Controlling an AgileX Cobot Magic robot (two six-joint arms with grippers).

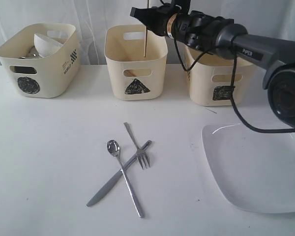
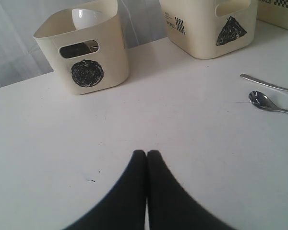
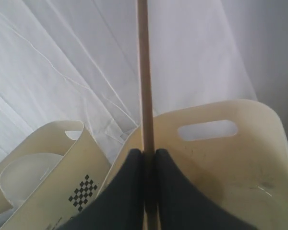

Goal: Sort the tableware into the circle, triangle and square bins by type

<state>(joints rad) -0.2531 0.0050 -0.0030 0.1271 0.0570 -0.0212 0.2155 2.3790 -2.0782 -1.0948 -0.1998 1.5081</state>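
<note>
My right gripper [image 1: 140,13] [image 3: 149,152] reaches in from the right and is shut on a wooden chopstick [image 1: 145,42] [image 3: 143,72]. The stick hangs upright, its lower end inside the triangle bin [image 1: 136,66] [image 3: 221,158]. The circle bin [image 1: 39,64] [image 2: 86,62] at the left holds a white bowl [image 1: 46,43] [image 2: 89,17] and steel pieces. The square bin [image 1: 219,83] stands on the right, partly behind the arm. A spoon [image 1: 125,179] [image 2: 261,99], fork [image 1: 132,137] and knife [image 1: 108,187] lie crossed mid-table. The large white plate [image 1: 258,167] lies at the front right. My left gripper [image 2: 147,153] is shut and empty over bare table.
The three tubs line the back of the white table in front of a white curtain. The right arm's cable [image 1: 236,105] hangs in front of the square bin. The left arm does not show in the exterior view.
</note>
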